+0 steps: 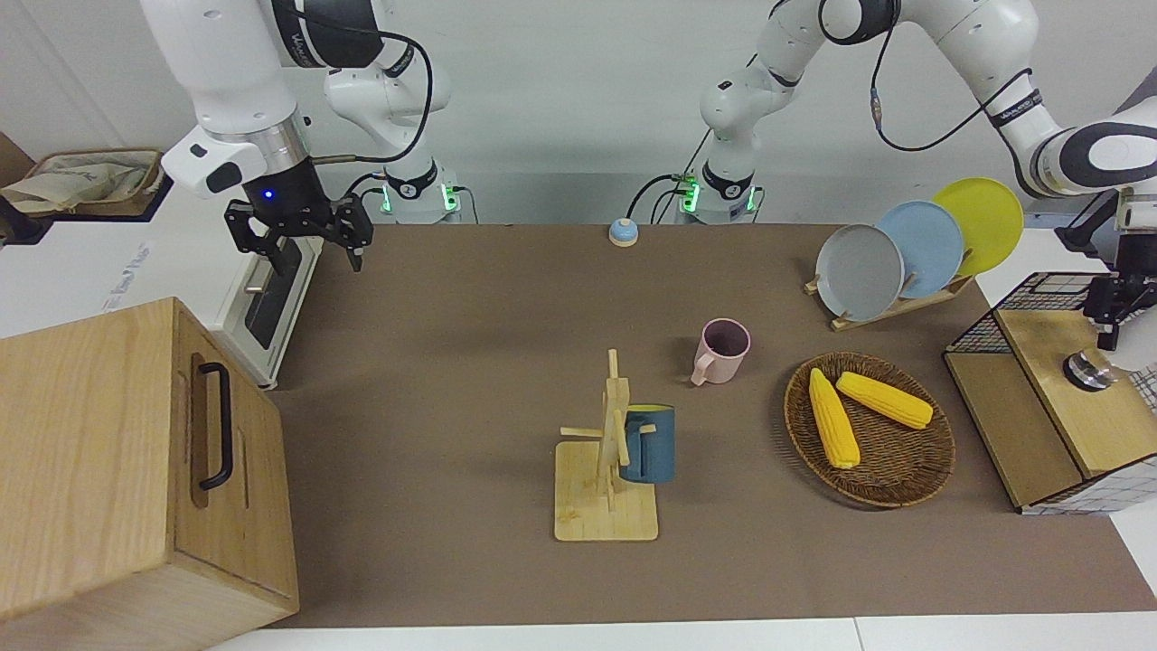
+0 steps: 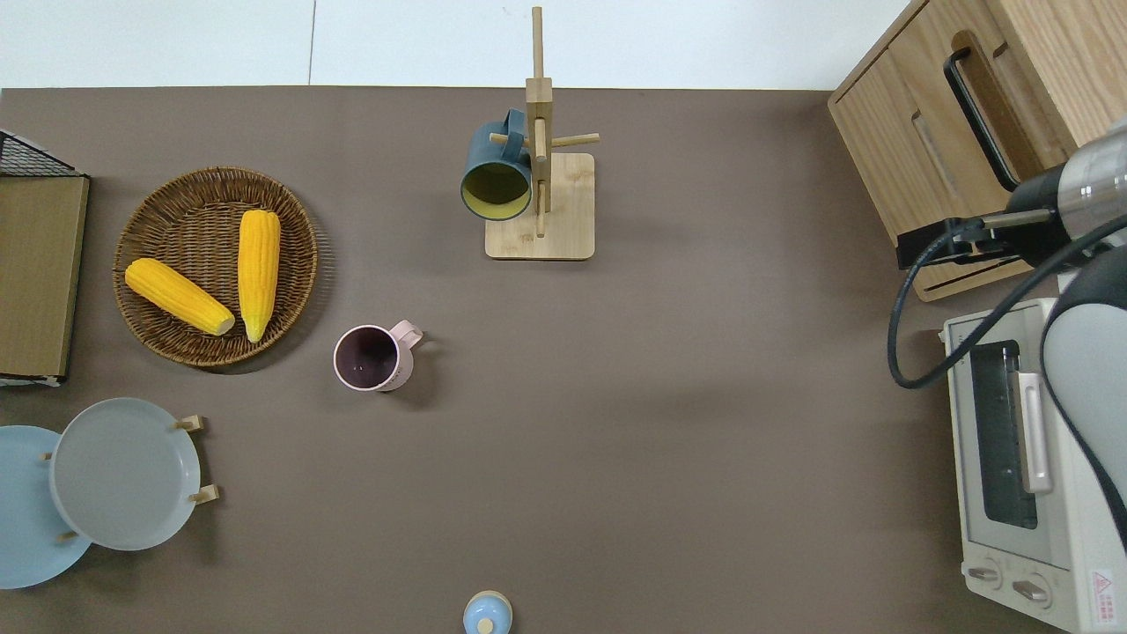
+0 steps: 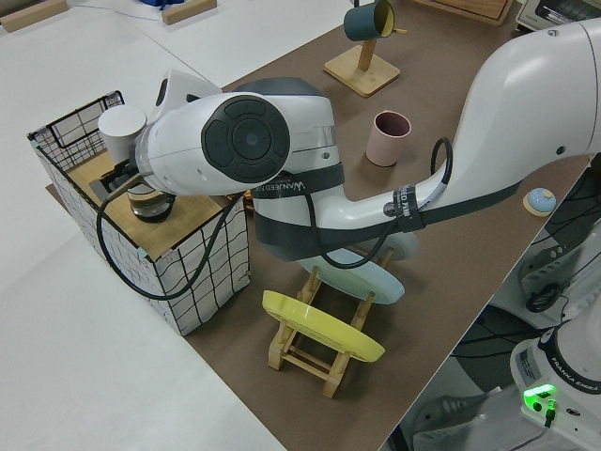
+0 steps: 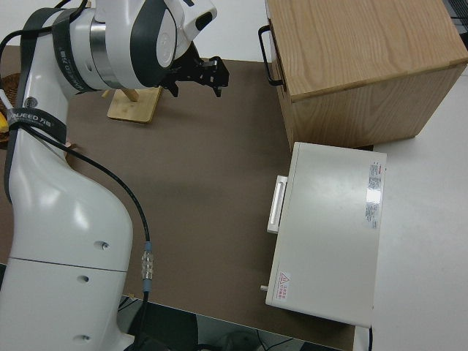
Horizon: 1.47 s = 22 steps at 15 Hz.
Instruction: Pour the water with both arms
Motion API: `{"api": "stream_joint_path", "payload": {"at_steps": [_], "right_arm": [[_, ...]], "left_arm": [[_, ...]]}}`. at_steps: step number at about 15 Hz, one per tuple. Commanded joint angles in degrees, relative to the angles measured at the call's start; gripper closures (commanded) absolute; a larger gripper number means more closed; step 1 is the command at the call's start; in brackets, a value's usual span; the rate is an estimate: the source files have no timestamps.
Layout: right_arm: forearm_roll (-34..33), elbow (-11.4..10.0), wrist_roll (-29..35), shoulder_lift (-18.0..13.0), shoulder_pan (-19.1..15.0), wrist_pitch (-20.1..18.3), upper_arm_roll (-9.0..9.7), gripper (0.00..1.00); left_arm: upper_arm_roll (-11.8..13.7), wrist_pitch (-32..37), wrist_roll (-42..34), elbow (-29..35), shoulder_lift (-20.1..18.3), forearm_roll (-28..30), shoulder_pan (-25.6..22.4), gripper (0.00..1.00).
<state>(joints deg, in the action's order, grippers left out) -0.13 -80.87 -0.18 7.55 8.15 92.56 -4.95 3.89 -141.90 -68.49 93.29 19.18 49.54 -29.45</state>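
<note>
At the front view's upper left, the right black two-finger gripper (image 1: 303, 237) hangs empty, jaws spread. Mid-frame, a pink ceramic mug (image 1: 721, 351) stands upright, apparently awaiting water. At far right, the left black gripper (image 1: 1114, 303) hovers over a metal-capped vessel (image 1: 1088, 370), jaw state indiscernible.

Front camera faces robots, overhead looks straight down, both share mug rack (image 1: 607, 452), side views close
</note>
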Motion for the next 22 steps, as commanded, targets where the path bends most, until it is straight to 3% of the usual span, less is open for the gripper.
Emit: {"api": "stream_joint_path", "payload": {"at_steps": [1,2,5,6,10,17,22], "right_arm": [[0.84,0.01,-0.87,-0.52,-0.06,-0.71,-0.15,0.013],[0.84,0.01,-0.87,-0.52,-0.06,-0.71,-0.15,0.013],[0.84,0.01,-0.87,-0.52,-0.06,-0.71,-0.15,0.013],[0.84,0.01,-0.87,-0.52,-0.06,-0.71,-0.15,0.013],[0.84,0.01,-0.87,-0.52,-0.06,-0.71,-0.15,0.013],[0.84,0.01,-0.87,-0.52,-0.06,-0.71,-0.15,0.013],[0.84,0.01,-0.87,-0.52,-0.06,-0.71,-0.15,0.013]], "left_arm": [[-0.11,-0.13,0.28,-2.76,1.39,0.47,-0.26,0.00],[-0.11,0.04,1.68,-2.76,1.13,-0.57,-0.17,0.00],[-0.11,2.49,12.81,-2.76,-0.98,-16.52,-0.52,0.00],[-0.11,4.16,15.55,-2.76,-1.77,-18.76,-0.44,0.00],[0.16,12.41,21.10,-2.68,-4.58,-22.55,-0.88,0.00],[0.51,24.72,32.27,-2.68,-11.44,-36.16,0.44,0.00],[0.51,34.65,37.99,-2.59,-17.50,-41.97,4.21,0.00]]}}
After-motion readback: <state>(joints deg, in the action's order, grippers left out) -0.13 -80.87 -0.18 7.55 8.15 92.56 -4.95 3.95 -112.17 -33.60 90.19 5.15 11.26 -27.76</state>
